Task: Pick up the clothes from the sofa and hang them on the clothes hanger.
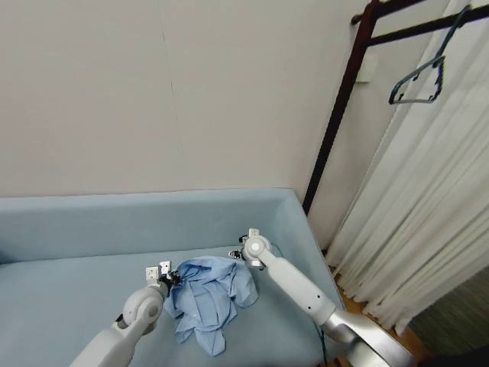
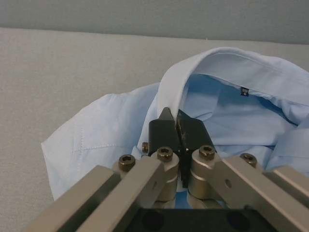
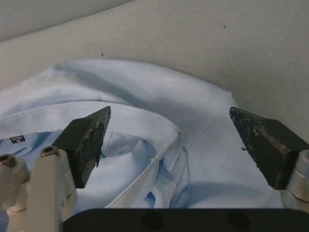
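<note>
A crumpled light blue shirt (image 1: 208,297) lies on the light blue sofa seat (image 1: 69,306). My left gripper (image 1: 173,277) is at the shirt's left edge; in the left wrist view its fingertips (image 2: 176,126) are pressed together on the fold just under the collar (image 2: 170,84). My right gripper (image 1: 241,253) is at the shirt's far right edge. It hovers open over the collar (image 3: 145,121), its fingers (image 3: 84,142) spread wide with cloth below them. A dark hanger (image 1: 419,82) hangs from the rail (image 1: 428,27) at the upper right.
The sofa's backrest (image 1: 153,218) runs along a plain wall. The dark post of the clothes rack (image 1: 336,115) stands just beyond the sofa's right end. White curtains (image 1: 428,222) hang to the right, above a wooden floor.
</note>
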Motion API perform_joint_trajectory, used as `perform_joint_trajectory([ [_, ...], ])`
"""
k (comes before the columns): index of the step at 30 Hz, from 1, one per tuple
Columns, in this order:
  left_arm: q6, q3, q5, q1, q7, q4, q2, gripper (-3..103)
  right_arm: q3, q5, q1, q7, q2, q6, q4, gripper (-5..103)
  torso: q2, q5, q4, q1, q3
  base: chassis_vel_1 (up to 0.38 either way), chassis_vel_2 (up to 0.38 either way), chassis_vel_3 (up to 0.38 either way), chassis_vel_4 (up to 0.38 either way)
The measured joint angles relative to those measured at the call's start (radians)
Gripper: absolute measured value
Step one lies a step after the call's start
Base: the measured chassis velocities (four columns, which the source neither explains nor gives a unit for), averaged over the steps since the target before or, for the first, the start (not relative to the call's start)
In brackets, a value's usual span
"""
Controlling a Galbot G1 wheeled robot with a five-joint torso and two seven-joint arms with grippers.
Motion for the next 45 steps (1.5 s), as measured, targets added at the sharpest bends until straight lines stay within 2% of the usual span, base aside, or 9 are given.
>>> perform_joint_trajectory([
  [1, 0.0, 0.0, 0.0, 0.0, 0.0, 0.0, 0.0, 0, 0.0, 0.0, 0.0, 0.0, 0.0, 0.0, 0.0, 82, 0.0, 0.0, 0.0, 0.0, 0.0, 0.0, 0.0, 0.0, 0.0],
  [4, -0.003, -0.001, 0.008, 0.003, 0.003, 0.0, -0.002, 0, -0.027, 0.0, -0.008, 0.0, -0.003, 0.001, 0.0, 70, 0.0, 0.0, -0.0001, 0.0, 0.0, 0.0, 0.0, 0.0, 0.0],
  [16, -0.006, 0.006, 0.013, -0.014, 0.006, 0.0, -0.007, 0, -0.052, 0.025, -0.042, 0.015, -0.023, 0.015, 0.036, 57, 0.0, 0.0003, -0.0002, 0.0, 0.0, 0.0, 0.0, 0.0, 0.0],
  [19, -0.007, 0.007, 0.015, -0.015, 0.006, 0.002, -0.008, 0, -0.051, 0.033, -0.044, 0.016, -0.025, 0.025, 0.054, 42, 0.0, 0.0002, -0.0001, 0.0, 0.0, 0.0, 0.0, 0.0, 0.0],
  [21, -0.007, 0.008, 0.016, -0.014, 0.007, 0.003, -0.008, 0, -0.049, 0.038, -0.044, 0.016, -0.027, 0.026, 0.062, 42, 0.0, 0.0003, -0.0001, 0.0, 0.0, 0.0, 0.0, 0.0, 0.0],
  [22, -0.007, 0.008, 0.017, -0.012, 0.009, 0.005, -0.008, 0, -0.043, 0.047, -0.044, 0.017, -0.029, 0.026, 0.073, 33, 0.0, 0.0002, -0.0001, 0.0, 0.0, 0.0, 0.0, 0.0, 0.0],
  [24, -0.008, 0.008, 0.022, -0.011, 0.014, 0.008, -0.008, 0, -0.035, 0.062, -0.043, 0.019, -0.029, 0.027, 0.081, 30, 0.0, 0.0002, -0.0001, 0.0, 0.0, 0.0, 0.0, 0.0, 0.0],
  [28, -0.013, 0.008, 0.038, -0.012, 0.026, 0.018, -0.005, 0, -0.029, 0.114, -0.038, 0.035, -0.036, 0.025, 0.103, 41, 0.0, 0.0002, 0.0, 0.0, 0.0, 0.0, 0.0, 0.0, 0.0],
  [45, -0.018, 0.02, 0.04, -0.038, 0.03, 0.025, -0.005, 0, -0.066, 0.104, -0.051, 0.025, -0.03, 0.012, 0.096, 45, 0.0, 0.0002, -0.0001, 0.0, 0.0, 0.0, 0.0, 0.0, 0.0],
])
